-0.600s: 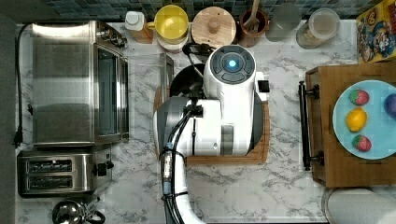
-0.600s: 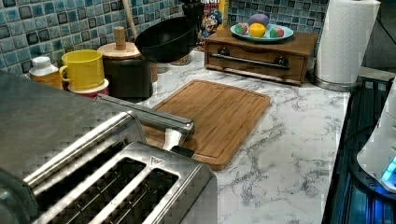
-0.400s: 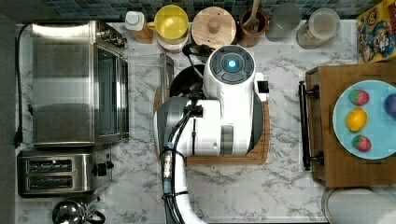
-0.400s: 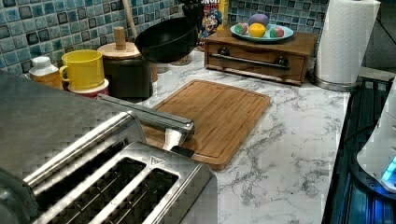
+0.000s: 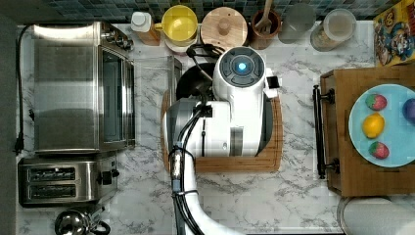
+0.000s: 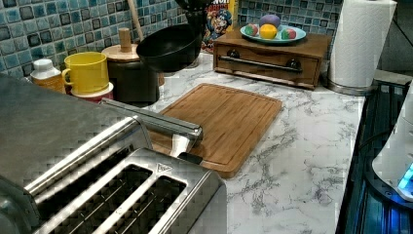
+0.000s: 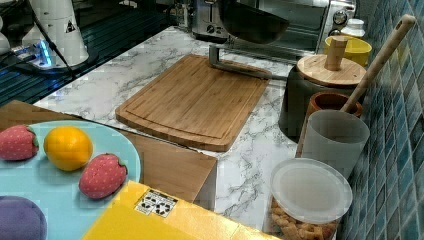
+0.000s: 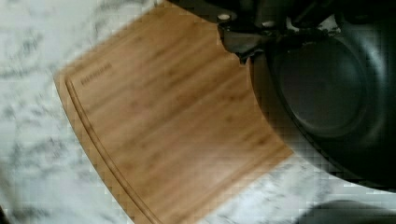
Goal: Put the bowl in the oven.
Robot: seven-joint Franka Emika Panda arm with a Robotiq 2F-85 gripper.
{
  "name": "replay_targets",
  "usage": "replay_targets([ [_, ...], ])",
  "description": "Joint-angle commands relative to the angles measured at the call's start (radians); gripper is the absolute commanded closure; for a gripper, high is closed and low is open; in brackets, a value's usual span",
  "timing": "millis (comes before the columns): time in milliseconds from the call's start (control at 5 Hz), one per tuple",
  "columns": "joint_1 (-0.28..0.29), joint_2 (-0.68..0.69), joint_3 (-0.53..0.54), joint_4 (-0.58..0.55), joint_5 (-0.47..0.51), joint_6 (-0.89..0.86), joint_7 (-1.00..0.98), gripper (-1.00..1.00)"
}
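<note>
The jaws pinch the bowl point(image 6: 169, 46) by its rim, aloft over the board point(image 6: 224, 119): carrying step. Next, swing toward the oven point(image 5: 80, 88) (door already down).

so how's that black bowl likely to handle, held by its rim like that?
The black bowl looks rigid, so it probably won't flex. It hangs tilted above the cutting board in the left view, so a rim grip may let it swing. Its smooth dark surface could be slippery.
</note>
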Motion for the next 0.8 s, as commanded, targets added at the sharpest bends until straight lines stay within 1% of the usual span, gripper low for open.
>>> replay_targets([
  [200, 0.093, 0.042, 0.110, 0.135, 0.093, 0.124, -0.234, 1.00],
  [400, 0.097, 0.076, 0.146, 0.164, 0.094, 0.153, -0.237, 1.00],
  [600, 0.087, 0.093, 0.182, 0.162, 0.092, 0.190, -0.220, 1.00],
  [800, 0.101, 0.121, 0.202, 0.178, 0.025, 0.200, -0.164, 1.00],
])
